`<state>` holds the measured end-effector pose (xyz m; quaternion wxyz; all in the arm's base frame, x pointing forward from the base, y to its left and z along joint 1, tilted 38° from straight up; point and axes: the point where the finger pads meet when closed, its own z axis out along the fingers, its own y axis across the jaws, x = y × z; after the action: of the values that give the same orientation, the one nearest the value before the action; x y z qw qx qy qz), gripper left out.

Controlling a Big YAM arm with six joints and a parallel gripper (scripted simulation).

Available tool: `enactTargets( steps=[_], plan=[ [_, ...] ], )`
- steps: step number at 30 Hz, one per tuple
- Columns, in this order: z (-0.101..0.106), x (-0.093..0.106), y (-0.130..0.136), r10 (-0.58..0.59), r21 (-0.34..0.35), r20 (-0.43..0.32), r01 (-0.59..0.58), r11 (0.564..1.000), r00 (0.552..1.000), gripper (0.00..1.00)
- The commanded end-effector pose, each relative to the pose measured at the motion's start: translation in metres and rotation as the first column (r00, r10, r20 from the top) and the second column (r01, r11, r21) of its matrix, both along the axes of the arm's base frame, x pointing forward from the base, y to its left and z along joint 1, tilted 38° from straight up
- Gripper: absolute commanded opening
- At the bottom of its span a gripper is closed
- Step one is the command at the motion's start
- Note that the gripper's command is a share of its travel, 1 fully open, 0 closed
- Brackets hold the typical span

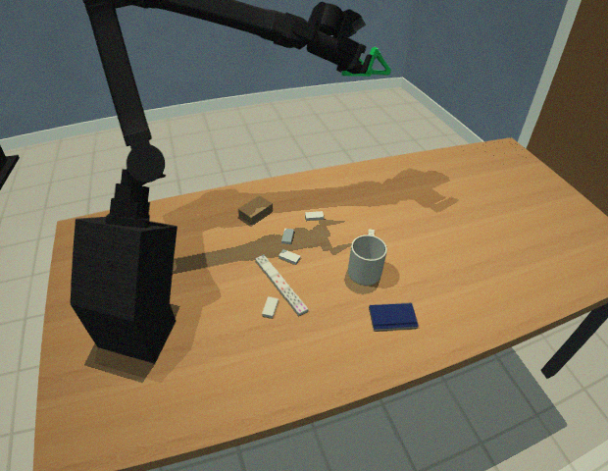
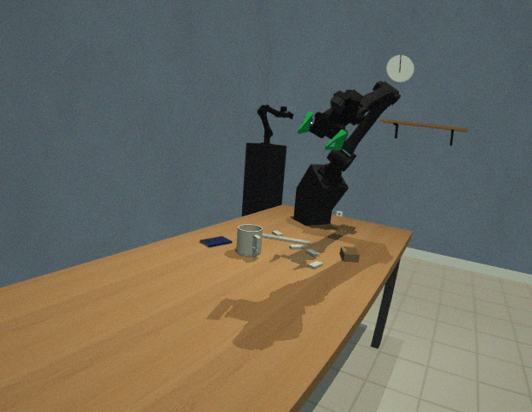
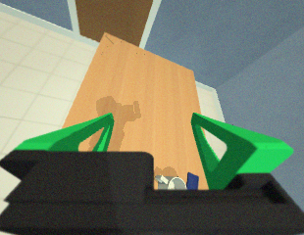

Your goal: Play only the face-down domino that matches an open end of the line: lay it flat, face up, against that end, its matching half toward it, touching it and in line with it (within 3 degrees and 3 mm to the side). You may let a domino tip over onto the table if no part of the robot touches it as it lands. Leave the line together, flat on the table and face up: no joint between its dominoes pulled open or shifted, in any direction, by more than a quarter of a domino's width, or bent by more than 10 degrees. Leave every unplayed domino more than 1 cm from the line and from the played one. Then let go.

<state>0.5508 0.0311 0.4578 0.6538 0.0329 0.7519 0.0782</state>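
The line of dominoes [image 1: 280,284] [image 2: 286,239] lies face up on the table, running diagonally; its near end shows magenta pips, its far end dark pips too small to count. A plain white domino [image 1: 270,307] [image 2: 276,233] lies beside the near half. Another white domino [image 1: 289,256] [image 2: 296,246] lies by the far end. A greyish domino [image 1: 287,235] [image 2: 311,251] lies in shadow beyond it, and a fourth domino [image 1: 314,216] [image 2: 315,264] lies farthest. All four show no pips. My gripper [image 1: 378,66] [image 2: 312,140] [image 3: 152,117] is open and empty, high above the table.
A grey mug [image 1: 366,264] [image 2: 248,240] [image 3: 177,183] stands right of the line in the top view. A dark blue book [image 1: 393,316] [image 2: 215,241] [image 3: 192,181] lies nearer the front. A brown box [image 1: 254,210] [image 2: 349,254] stands near the back edge.
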Motion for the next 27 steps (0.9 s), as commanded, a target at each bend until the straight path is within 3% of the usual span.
enactTargets(
  steps=[1, 7, 14, 15, 24, 27],
  plan=[
    [0.021, -0.003, -0.005, -0.008, 0.0, 0.042, 0.008, 1.0, 0.999, 1.0],
    [0.041, -0.005, -0.01, -0.015, -0.003, 0.082, 0.015, 1.0, 0.997, 1.0],
    [0.041, -0.005, -0.01, -0.015, -0.003, 0.082, 0.015, 1.0, 0.997, 1.0],
    [0.009, -0.005, -0.005, -0.01, -0.015, 0.024, 0.011, 1.0, 1.0, 1.0],
    [0.04, -0.033, -0.033, -0.07, -0.143, 0.155, 0.093, 0.985, 0.985, 1.0],
    [0.04, -0.033, -0.033, -0.07, -0.143, 0.155, 0.093, 0.985, 0.985, 1.0]
  ],
)
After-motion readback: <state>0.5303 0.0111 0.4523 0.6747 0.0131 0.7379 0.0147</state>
